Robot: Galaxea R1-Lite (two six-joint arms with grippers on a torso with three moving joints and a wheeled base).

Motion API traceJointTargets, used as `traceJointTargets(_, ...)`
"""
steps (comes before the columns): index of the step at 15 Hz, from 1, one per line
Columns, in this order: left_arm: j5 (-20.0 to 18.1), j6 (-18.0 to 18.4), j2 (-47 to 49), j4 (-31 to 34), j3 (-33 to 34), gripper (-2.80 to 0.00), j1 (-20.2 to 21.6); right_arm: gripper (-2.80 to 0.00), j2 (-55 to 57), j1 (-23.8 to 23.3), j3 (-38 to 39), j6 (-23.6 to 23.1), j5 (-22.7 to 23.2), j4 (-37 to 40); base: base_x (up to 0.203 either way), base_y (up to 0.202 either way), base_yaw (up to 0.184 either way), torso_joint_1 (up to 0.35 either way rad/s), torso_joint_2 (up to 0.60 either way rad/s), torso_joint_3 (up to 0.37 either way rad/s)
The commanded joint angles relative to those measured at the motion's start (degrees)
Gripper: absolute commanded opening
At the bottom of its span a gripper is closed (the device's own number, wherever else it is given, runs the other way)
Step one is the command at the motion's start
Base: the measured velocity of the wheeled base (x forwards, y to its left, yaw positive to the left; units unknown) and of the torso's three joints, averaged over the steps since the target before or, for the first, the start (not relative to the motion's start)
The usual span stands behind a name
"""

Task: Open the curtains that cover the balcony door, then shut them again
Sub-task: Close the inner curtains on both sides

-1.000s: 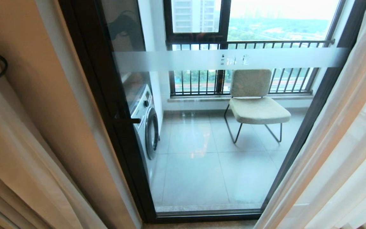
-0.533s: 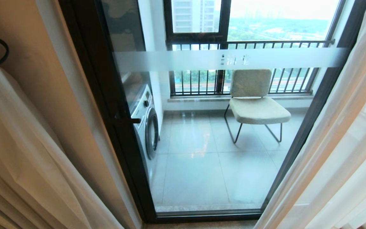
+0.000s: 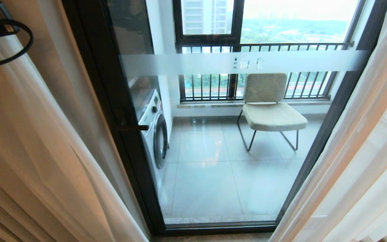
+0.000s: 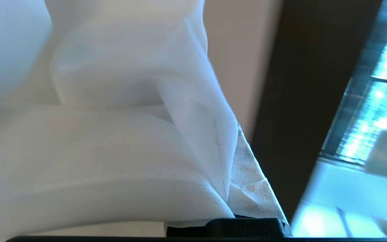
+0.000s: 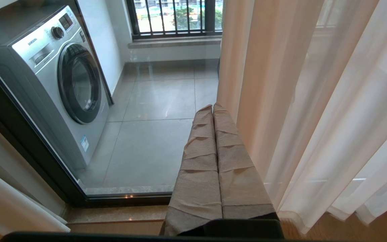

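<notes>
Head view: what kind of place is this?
Likely a high-rise flat, at a glass balcony door between parted curtains. Beyond it: a washing machine, a chair, a barred window.

This is a home, a flat high up in an apartment block. Cream curtains (image 3: pixel 29 141) hang either side of a black-framed glass balcony door (image 3: pixel 233 134) with a frosted strip across it. Beyond the glass lies a tiled, enclosed balcony with a front-loading washing machine (image 5: pixel 55 84) against the wall and a padded chair (image 3: pixel 269 107) on thin metal legs. Behind the chair a black-framed window (image 3: pixel 210 20) with railing bars (image 3: pixel 213 87) looks out on a tall residential tower and greenery far below.
</notes>
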Motion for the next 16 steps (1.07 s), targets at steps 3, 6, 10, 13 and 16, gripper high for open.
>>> traceJointTargets(3, 0.14, -0.04, -4.55, -0.20, 5.39, -2.80, -8.85, -2.80, 0.07, 0.00, 0.00, 0.02, -0.02, -0.02, 0.000, 0.000, 0.000, 0.000, 0.00, 0.000)
traceJointTargets(6, 0.21, -0.04, -5.61, -0.20, 6.57, -2.80, -14.22, -2.80, 0.07, 0.00, 0.00, 0.02, -0.02, -0.02, 0.000, 0.000, 0.000, 0.000, 0.00, 0.000)
traceJointTargets(10, 0.41, 0.04, -5.82, -0.20, 6.55, -2.80, -20.43, -2.80, 0.07, 0.00, 0.00, 0.02, -0.02, -0.02, 0.000, 0.000, 0.000, 0.000, 0.00, 0.000)
traceJointTargets(13, 0.64, 0.19, -5.67, -0.11, 6.46, -2.80, -25.01, -2.80, 0.07, 0.00, 0.00, 0.02, -0.02, -0.02, 0.000, 0.000, 0.000, 0.000, 0.00, 0.000)
traceJointTargets(16, 0.82, 0.38, -4.71, -0.11, 6.46, -2.80, -29.12, -2.80, 0.07, 0.00, 0.00, 0.02, -0.02, -0.02, 0.000, 0.000, 0.000, 0.000, 0.00, 0.000)
